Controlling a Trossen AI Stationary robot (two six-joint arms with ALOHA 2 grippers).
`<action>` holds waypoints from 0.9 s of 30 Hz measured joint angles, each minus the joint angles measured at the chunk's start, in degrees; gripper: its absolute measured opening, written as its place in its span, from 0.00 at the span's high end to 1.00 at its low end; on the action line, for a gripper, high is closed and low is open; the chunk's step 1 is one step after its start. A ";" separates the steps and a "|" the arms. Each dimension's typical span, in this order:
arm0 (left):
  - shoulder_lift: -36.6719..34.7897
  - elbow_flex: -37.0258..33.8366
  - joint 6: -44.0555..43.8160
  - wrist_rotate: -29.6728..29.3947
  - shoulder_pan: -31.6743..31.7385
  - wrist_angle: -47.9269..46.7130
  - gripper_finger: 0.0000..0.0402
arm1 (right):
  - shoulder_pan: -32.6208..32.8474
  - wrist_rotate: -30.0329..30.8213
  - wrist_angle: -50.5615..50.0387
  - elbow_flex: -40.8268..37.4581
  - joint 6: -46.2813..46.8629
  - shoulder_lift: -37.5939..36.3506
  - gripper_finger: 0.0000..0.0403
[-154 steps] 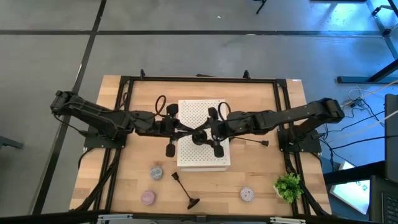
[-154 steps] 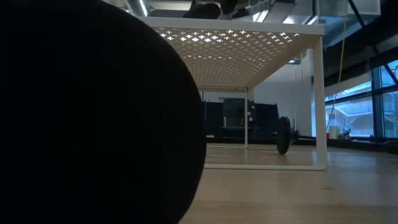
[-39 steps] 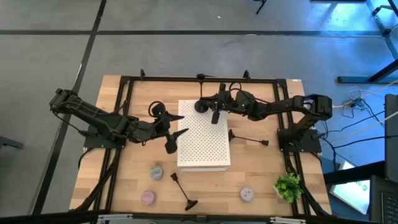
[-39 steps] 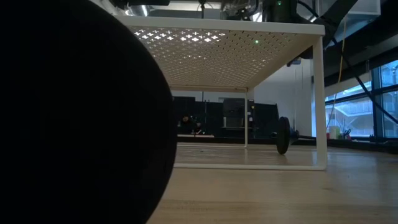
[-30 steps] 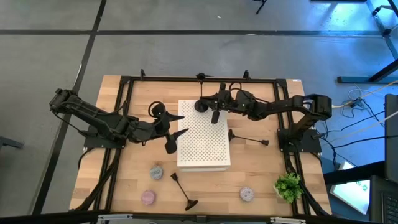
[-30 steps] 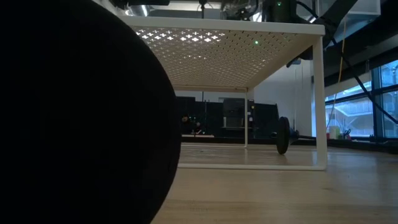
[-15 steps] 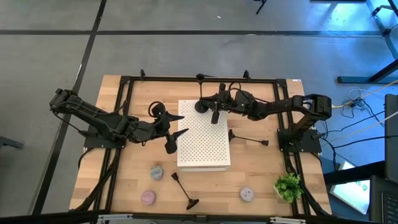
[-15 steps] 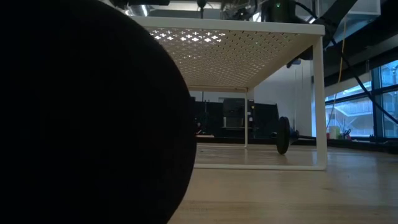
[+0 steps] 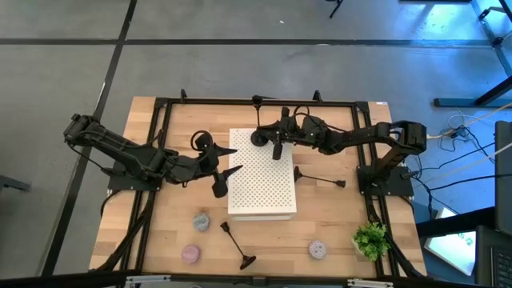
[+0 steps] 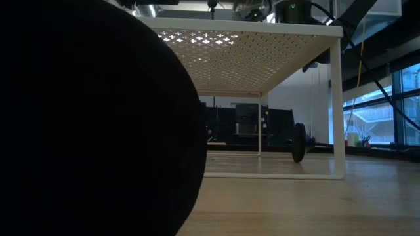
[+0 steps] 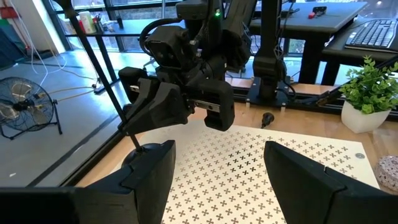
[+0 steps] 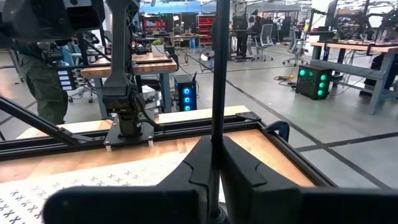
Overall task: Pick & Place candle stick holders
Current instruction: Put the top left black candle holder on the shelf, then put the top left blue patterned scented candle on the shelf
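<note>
Right wrist view: right gripper (image 12: 214, 163) jaws pinching candle stick holder (image 12: 217, 74) stem; left gripper (image 9: 226, 160) jaws spread, empty

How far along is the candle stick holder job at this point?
Nothing looks placed yet. In hand: the right gripper, over the far edge of the white board, is shut on one black holder. The left gripper is open at the board's left edge. Left: two black holders lying on the table, plus three pucks near the front.
</note>
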 joint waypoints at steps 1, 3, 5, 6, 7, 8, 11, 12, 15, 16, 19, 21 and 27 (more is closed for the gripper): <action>0.00 0.01 0.04 0.00 0.00 0.00 0.40 | 0.00 0.00 0.00 0.00 0.00 0.00 0.94; 0.00 0.00 0.06 0.00 0.00 0.00 0.40 | 0.00 0.00 -0.05 0.00 0.00 0.00 0.92; 0.00 0.00 0.06 0.00 0.00 0.00 0.40 | 0.02 0.00 -0.09 0.00 0.00 0.00 0.88; 0.00 -0.01 0.06 0.00 0.00 0.00 0.40 | 0.02 0.00 -0.09 0.00 0.00 0.00 0.86; 0.00 -0.01 0.06 0.00 0.00 0.00 0.40 | 0.02 0.00 -0.10 0.00 0.00 0.00 0.84; 0.00 -0.01 0.06 0.00 0.00 0.00 0.40 | 0.02 0.00 -0.11 0.00 0.01 0.00 0.83; 0.00 0.00 0.06 0.00 0.00 0.00 0.40 | 0.02 0.02 -0.11 0.00 0.27 0.00 0.76; 0.00 -0.01 0.06 0.00 0.00 0.00 0.40 | 0.02 0.02 -0.11 0.00 0.27 0.00 0.74; 0.00 0.00 0.06 0.00 0.00 0.00 0.40 | 0.02 0.02 -0.11 0.00 0.34 0.00 0.68; 0.00 -0.01 0.06 0.00 0.00 0.00 0.40 | 0.02 0.02 -0.11 0.00 0.44 0.00 0.67; 0.00 0.01 0.06 0.00 0.00 0.00 0.40 | 0.02 0.96 -0.11 0.00 0.46 0.00 0.61; 0.00 0.01 0.06 0.00 0.00 0.00 0.40 | 0.02 2.48 -0.19 0.00 0.44 -0.09 0.58; 0.00 -0.01 0.52 1.20 0.00 -0.02 0.40 | 0.02 3.63 -0.49 0.00 -0.02 -0.20 0.50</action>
